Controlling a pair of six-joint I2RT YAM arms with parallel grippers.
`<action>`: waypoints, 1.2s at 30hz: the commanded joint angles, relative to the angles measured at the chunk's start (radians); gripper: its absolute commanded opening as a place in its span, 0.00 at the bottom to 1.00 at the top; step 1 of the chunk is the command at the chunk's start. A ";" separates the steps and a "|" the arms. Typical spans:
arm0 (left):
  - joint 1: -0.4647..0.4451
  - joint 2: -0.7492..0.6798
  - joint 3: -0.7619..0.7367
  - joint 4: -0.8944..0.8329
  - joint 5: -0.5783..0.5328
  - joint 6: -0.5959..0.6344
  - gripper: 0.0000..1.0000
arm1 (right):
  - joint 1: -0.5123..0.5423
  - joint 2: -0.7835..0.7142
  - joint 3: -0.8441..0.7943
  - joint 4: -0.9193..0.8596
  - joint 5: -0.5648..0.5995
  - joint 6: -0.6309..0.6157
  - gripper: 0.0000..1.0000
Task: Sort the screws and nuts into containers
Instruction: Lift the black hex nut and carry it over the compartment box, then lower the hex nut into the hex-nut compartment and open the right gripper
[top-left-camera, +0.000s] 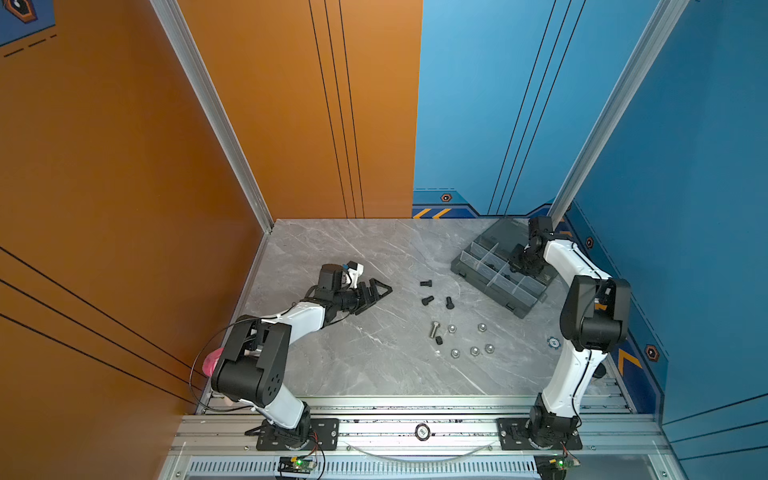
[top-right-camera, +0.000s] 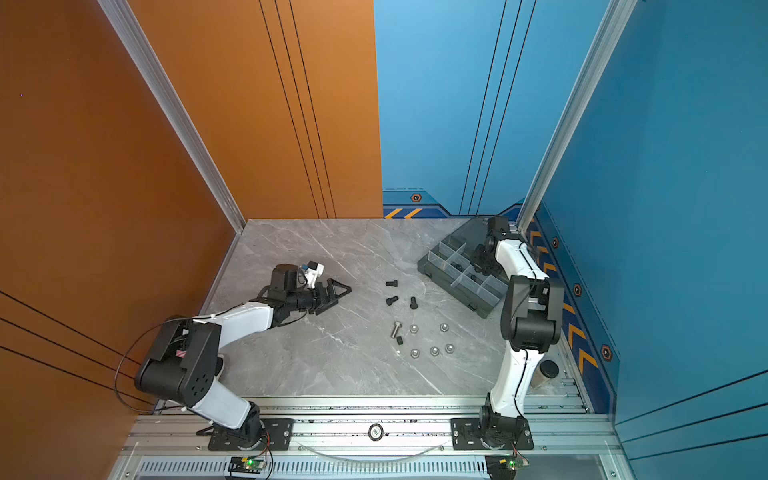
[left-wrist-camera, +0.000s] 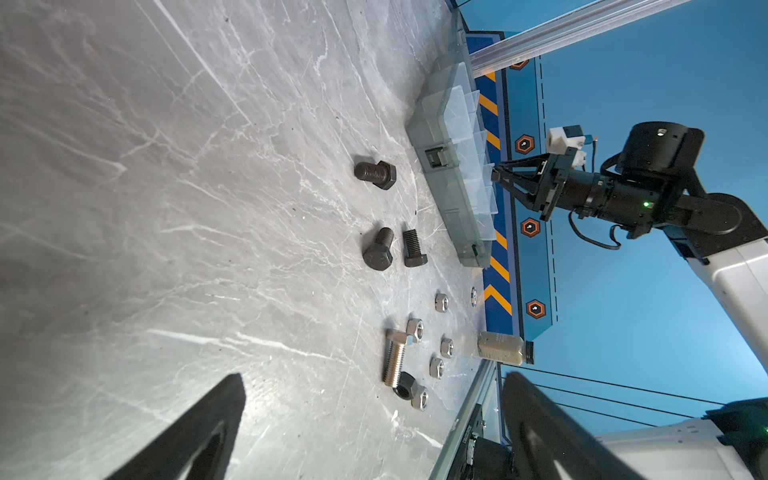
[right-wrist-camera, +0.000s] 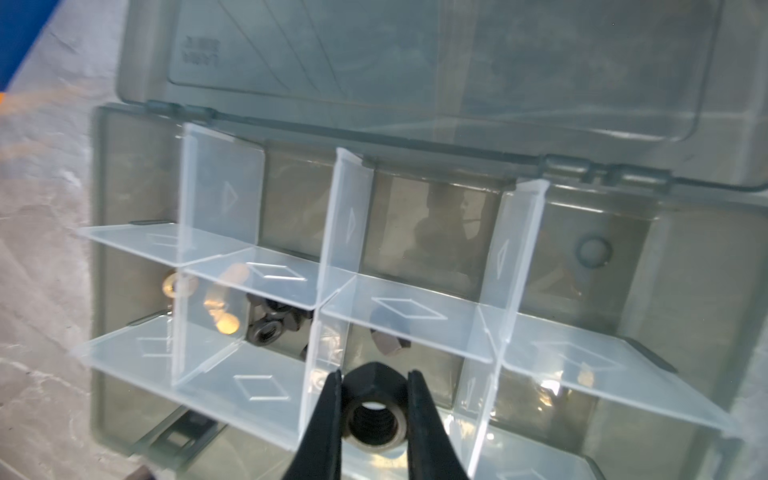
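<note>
Jaws of the right gripper (right-wrist-camera: 375, 374) are nearly closed on a black hex nut (right-wrist-camera: 374, 388), held above the organiser box (top-left-camera: 482, 286) at two o'clock on the bench (top-left-camera: 332, 365), its tinted lid (right-wrist-camera: 415, 62) swung back and other black nuts (right-wrist-camera: 266, 328) already sitting in one compartment. The left gripper (top-left-camera: 380, 296) lies low at nine o'clock, spread wide and empty. Mid-bench lie three black bolts (top-left-camera: 427, 300), and toward five o'clock from them a silver bolt (top-left-camera: 434, 329), one black nut (top-left-camera: 439, 340) just beside its threaded end, and five silver nuts (top-left-camera: 474, 351) scattered nearby.
</note>
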 joint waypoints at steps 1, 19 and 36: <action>-0.001 -0.017 -0.017 0.005 -0.003 -0.007 0.98 | -0.006 0.027 0.033 -0.033 0.007 -0.011 0.06; 0.000 -0.011 -0.009 0.005 -0.002 -0.013 0.98 | -0.019 -0.001 0.050 -0.049 -0.016 -0.028 0.39; 0.000 0.003 0.014 -0.010 0.011 -0.009 0.98 | 0.203 -0.395 -0.291 -0.052 -0.103 -0.051 0.41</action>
